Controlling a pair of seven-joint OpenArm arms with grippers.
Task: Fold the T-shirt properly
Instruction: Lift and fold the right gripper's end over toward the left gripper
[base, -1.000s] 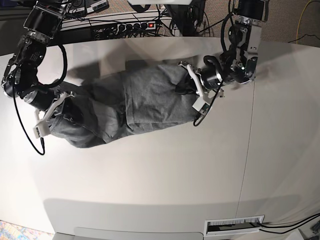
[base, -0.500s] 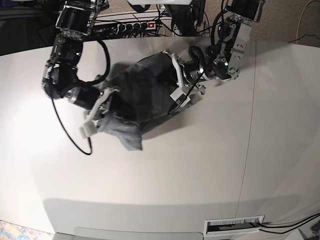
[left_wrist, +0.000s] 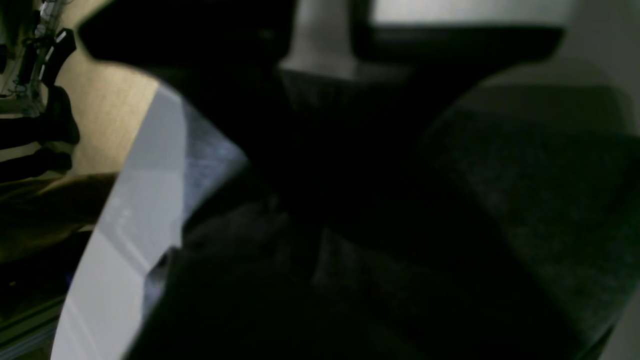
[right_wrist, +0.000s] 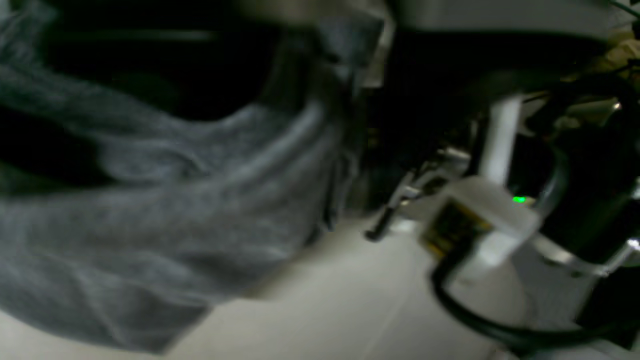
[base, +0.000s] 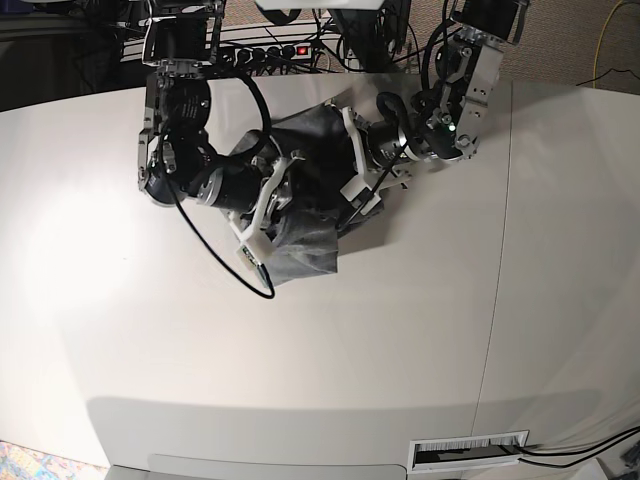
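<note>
I see the T-shirt (base: 300, 235) bunched at the table's (base: 400, 330) far centre. My left gripper (base: 352, 165) is clenched on its right edge; my right gripper's (base: 268, 200) jaws stand parted over the cloth.

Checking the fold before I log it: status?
Left gripper shut on T-shirt. Right gripper at the cloth, grip unclear. Shirt bunched between arms. Nothing else in the way.

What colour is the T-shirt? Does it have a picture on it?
The T-shirt is plain grey, with no picture showing. The right wrist view shows it best.
</note>
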